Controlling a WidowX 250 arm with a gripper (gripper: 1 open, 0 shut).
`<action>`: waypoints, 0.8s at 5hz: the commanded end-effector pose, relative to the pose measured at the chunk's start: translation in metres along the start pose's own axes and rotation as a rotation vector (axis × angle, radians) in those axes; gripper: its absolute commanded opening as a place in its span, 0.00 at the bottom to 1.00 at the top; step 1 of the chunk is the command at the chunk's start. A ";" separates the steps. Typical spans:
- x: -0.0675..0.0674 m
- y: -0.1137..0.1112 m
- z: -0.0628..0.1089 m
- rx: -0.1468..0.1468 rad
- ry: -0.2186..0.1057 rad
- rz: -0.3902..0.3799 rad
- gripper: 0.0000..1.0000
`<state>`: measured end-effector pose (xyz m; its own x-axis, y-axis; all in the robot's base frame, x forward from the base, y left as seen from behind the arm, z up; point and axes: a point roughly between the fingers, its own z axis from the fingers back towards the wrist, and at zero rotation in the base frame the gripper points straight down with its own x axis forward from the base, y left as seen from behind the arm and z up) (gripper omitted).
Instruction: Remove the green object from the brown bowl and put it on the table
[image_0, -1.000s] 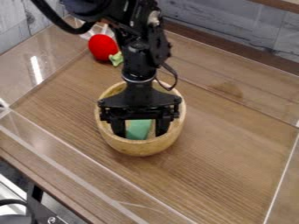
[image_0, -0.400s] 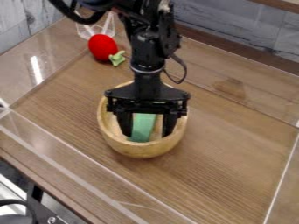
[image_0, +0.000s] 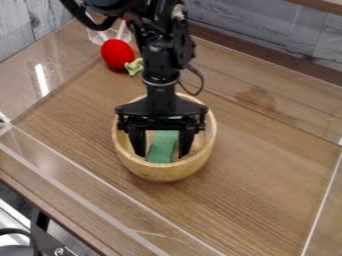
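The brown bowl, round and light tan, sits on the table near the middle front. Inside it lies the green object, a flat green block leaning along the bowl's floor. My gripper points straight down into the bowl, open, with one black finger on each side of the block. Whether the fingers touch the block cannot be told. The block's upper end is hidden behind the gripper body.
A red strawberry-like toy with a green leaf lies at the back left. Low clear acrylic walls edge the tabletop along the left and front. Bare wood stretches to the right of the bowl.
The arm has shifted only slightly over the bowl. The gripper stays open around the green block, which has not moved.
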<state>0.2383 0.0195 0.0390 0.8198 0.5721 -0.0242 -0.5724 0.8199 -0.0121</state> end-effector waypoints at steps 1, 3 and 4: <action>0.010 0.006 0.006 -0.026 -0.039 0.036 1.00; 0.011 0.006 0.013 -0.039 -0.054 0.079 0.00; 0.016 0.004 0.027 -0.061 -0.069 0.117 0.00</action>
<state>0.2415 0.0291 0.0525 0.7520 0.6592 -0.0043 -0.6587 0.7511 -0.0445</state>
